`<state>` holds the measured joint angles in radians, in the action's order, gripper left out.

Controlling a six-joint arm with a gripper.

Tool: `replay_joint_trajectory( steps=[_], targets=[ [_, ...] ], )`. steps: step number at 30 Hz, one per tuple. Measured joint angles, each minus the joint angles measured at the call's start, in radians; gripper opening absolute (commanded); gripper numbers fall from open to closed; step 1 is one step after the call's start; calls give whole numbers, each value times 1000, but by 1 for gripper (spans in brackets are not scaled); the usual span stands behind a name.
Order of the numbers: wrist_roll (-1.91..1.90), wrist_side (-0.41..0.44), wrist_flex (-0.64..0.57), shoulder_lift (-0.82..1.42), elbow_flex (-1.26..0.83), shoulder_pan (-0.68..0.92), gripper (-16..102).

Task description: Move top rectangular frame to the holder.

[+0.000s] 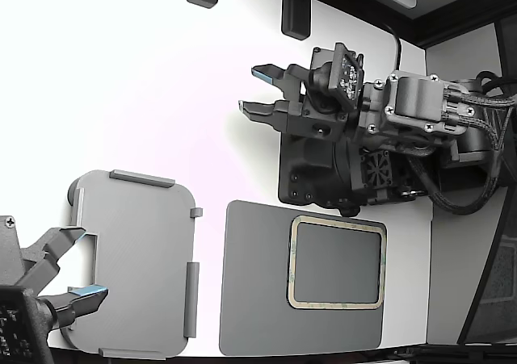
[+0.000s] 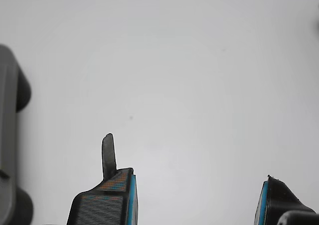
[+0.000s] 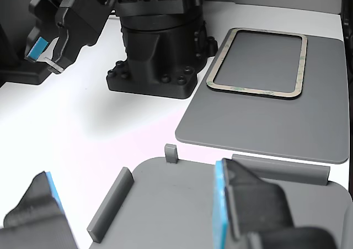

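The top rectangular frame (image 1: 337, 262) lies flat on a larger dark grey mat (image 1: 254, 299), toward the mat's upper right portion in the exterior view, its beige-olive border enclosing a dark centre. The mat rests on the white table (image 1: 145, 98), and just beside it, toward the exterior view's left, sits the holder (image 1: 133, 243), a light grey tray with raised edge tabs along its sides. Frame and holder are apart, with a strip of bare table and part of the mat between them. The end effector (image 1: 260, 91) hangs above the white table in the upper middle of the exterior view, well away from both the frame and the holder; its fingers (image 2: 107, 200) stand spread apart with nothing between them, and the wrist view shows only plain table in the gap. A second arm's gripper (image 1: 69, 271) shows at the exterior view's lower left, over the holder's edge, its blue-padded fingers also apart.
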<state>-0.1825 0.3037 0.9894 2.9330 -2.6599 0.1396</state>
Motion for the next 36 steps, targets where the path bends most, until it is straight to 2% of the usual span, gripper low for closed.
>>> replay_joint_trajectory(
  steps=[17,20,23,30,36],
  targets=[
    [-5,-11,17,0,0,-2,91],
    [-21,9,20,-12,21,-2,100],
    [-28,28,26,-75,97,-2,100],
    [92,-91,34,-123,221,6,100],
    [232,-164,64,-196,299,98,100]
  ],
)
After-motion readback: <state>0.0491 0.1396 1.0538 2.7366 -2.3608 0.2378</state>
